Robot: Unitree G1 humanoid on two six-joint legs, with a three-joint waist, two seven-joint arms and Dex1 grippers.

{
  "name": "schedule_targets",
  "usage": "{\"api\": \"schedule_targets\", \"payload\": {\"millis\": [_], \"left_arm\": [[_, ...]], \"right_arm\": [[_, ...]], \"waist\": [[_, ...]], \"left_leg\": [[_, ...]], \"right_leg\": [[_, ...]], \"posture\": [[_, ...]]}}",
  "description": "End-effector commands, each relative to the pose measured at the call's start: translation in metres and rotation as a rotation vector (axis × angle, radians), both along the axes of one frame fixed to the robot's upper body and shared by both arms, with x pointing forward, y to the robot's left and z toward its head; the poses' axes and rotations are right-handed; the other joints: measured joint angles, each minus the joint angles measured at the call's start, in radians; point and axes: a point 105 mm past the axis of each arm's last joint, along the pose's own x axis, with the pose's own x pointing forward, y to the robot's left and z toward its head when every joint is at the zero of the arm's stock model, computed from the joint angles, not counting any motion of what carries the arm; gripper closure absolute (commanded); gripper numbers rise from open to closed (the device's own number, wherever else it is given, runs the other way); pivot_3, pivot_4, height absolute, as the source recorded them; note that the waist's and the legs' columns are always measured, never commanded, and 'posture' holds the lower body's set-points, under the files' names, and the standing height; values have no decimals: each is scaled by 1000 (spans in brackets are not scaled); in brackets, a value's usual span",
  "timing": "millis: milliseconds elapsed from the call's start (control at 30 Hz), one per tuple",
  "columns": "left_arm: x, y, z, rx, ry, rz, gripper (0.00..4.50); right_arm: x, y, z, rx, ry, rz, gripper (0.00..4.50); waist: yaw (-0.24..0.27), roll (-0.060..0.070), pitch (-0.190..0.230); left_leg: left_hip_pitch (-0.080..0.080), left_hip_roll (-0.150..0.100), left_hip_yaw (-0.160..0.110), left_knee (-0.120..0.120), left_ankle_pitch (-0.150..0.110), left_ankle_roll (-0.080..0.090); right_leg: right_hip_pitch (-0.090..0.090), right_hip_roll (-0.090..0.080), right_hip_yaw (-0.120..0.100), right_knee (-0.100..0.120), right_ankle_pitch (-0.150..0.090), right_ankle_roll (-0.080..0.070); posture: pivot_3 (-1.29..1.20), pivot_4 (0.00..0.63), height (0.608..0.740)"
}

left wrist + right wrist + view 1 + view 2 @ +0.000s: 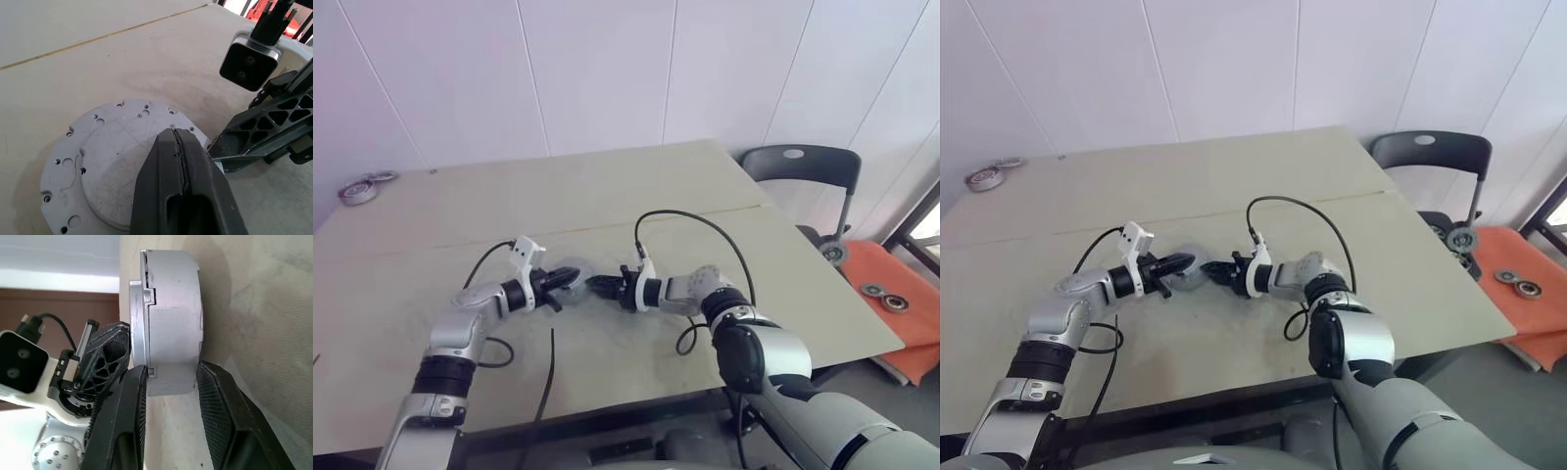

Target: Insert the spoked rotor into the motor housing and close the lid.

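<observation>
My two arms meet over the middle of the pale surface (607,206), and between them sits the motor housing (572,273), a round silvery puck lying flat on the wood with its lid (117,147) on top. The lid is a pale grey disc with small holes around its edge and fine scratches across its raised centre. My left jaws (180,161) are pressed together, fingertip against fingertip, and their tip rests down on the lid near its rim; they hold nothing. My right jaws (168,382) come in from the opposite side and stand part way apart, one finger (122,421) above the lid's edge and the other (225,416) low against the surface, with the side wall of the housing between them. From the right wrist the housing shows as a thick grey drum with the thinner lid plate stacked on it and a narrow seam between the two; I cannot tell whether the lid is fully seated. I cannot see the spoked rotor or the windings under the lid. A few metal rings (357,191) lie at the far left corner of the surface, well apart from my arms. A dark chair (803,171) stands beyond the right end, and more ring-shaped parts (886,296) lie on an orange mat (901,323) on the floor.
</observation>
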Motion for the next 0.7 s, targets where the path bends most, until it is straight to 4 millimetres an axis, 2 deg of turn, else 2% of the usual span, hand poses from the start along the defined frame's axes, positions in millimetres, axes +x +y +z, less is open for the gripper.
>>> {"api": "schedule_targets", "payload": {"millis": [33, 100, 200, 700], "left_arm": [[-4, -1, -8, 23, 31, -5, 4500], [-4, -1, -8, 21, 30, -6, 4500], [-4, -2, -7, 18, 30, -11, 4500], [-5, -4, -8, 22, 30, -14, 4500]], "right_arm": [[-7, -17, -35, -213, -38, 23, 3290], [-7, -16, -34, -205, -49, 34, 3290], [-9, -13, -30, -174, -50, 49, 3290], [5, -22, -37, -320, -213, 35, 3290]], "waist": [[-2, 1, 0], [-3, 5, 2], [-6, 6, 2], [-16, 11, 2]], "left_leg": [[2, 0, 0, 0, 0, 0], [6, 1, 0, 1, -1, -2], [3, 1, 0, 4, -3, -4], [1, 1, -1, 5, -2, -4]], "right_leg": [[1, 0, 0, 0, 0, 0], [3, 0, -1, -3, 0, 0], [3, -1, -3, -7, 0, -1], [3, -1, -3, -10, 0, 0]], "posture": [[0, 0, 740], [0, 0, 740], [0, 0, 740], [0, 0, 740]]}}
